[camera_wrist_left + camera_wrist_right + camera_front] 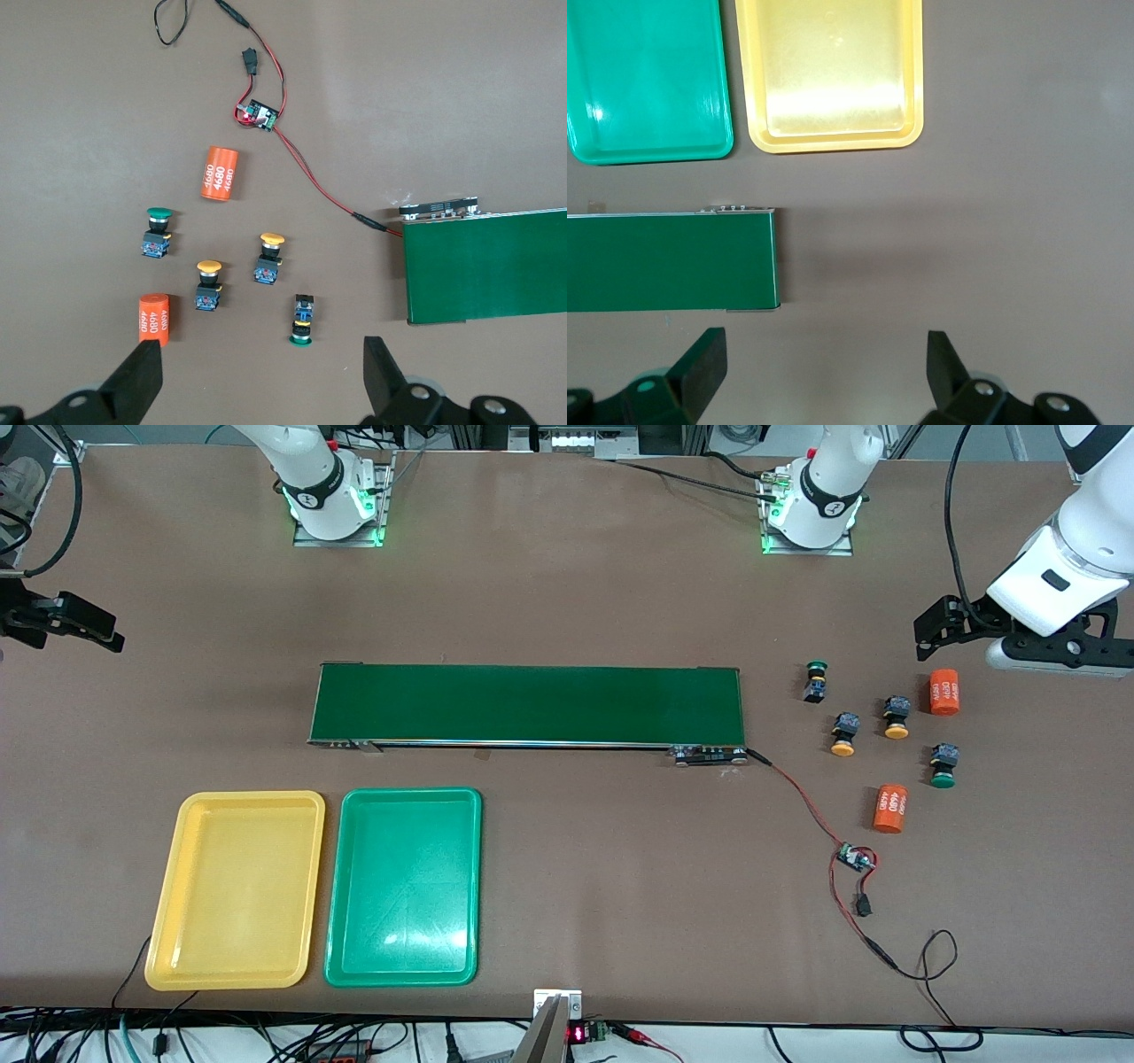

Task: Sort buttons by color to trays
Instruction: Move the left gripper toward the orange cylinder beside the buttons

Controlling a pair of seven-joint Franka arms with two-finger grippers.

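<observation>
Left gripper [261, 376] open above buttons [269, 257]; right gripper [827, 372] open beside conveyor end [766, 261].

Conveyor belt [527, 704], two orange cylinders [944, 693]

A brown table [567, 584] is seen throughout. A long conveyor belt [527, 704] is coloured dark green. One tray [237, 890] is yellow; the tray beside it [405, 886] is green. Four buttons are shown with black-and-blue bodies: two are capped green [816, 680] [943, 766] and two yellow-orange [844, 734] [897, 717]. Two orange cylinders [944, 693] [890, 808] are printed with white characters. A small green circuit board [854, 858] is joined by red and black wires [802, 797]. The arms are finished in white, the gripper fingers [137, 381] [700, 363] in black.
</observation>
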